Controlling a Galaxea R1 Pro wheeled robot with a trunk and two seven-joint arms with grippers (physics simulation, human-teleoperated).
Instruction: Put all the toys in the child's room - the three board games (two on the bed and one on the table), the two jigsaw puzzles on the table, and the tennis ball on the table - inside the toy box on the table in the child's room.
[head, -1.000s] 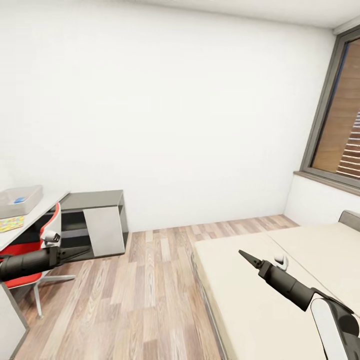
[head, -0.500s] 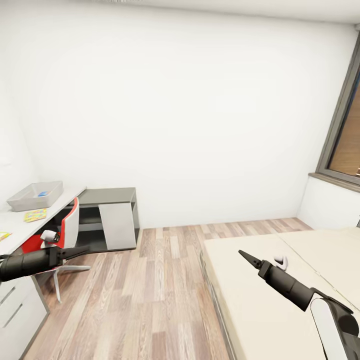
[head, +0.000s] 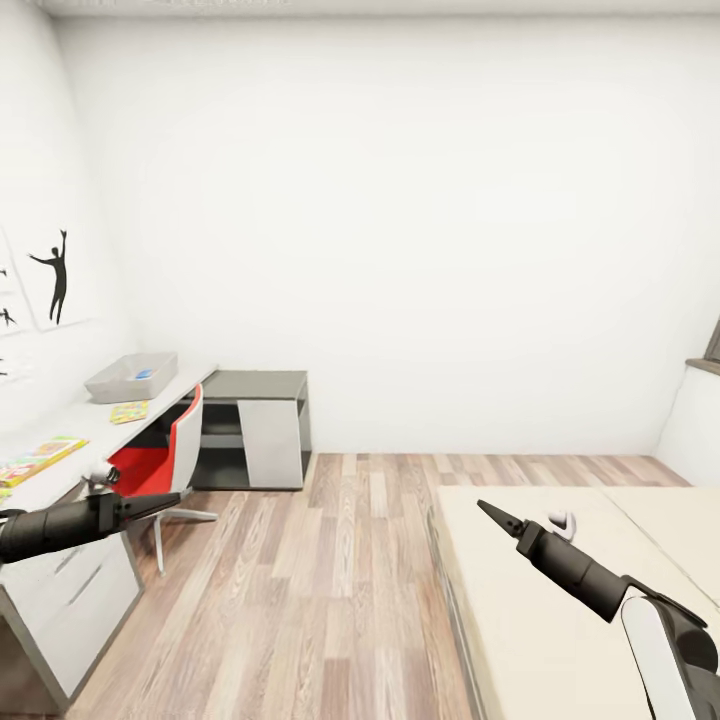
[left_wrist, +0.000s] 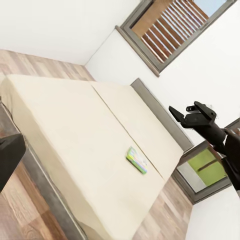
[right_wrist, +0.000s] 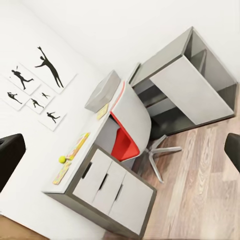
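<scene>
Both pincers hang empty; board game (left_wrist: 136, 160) lettering on bed (left_wrist: 75, 130) unreadable.

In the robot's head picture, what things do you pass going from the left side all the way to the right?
Baseball-player silhouette picture → toy box → red chair → lower dark-grey-topped desk → right gripper → bed.

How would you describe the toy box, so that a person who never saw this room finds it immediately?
Find the long pale table along the wall with the black silhouette pictures. The toy box sits at its far end, beyond the red chair. It is a shallow grey bin with sloping sides, unlike the flat colourful squares nearby.
</scene>
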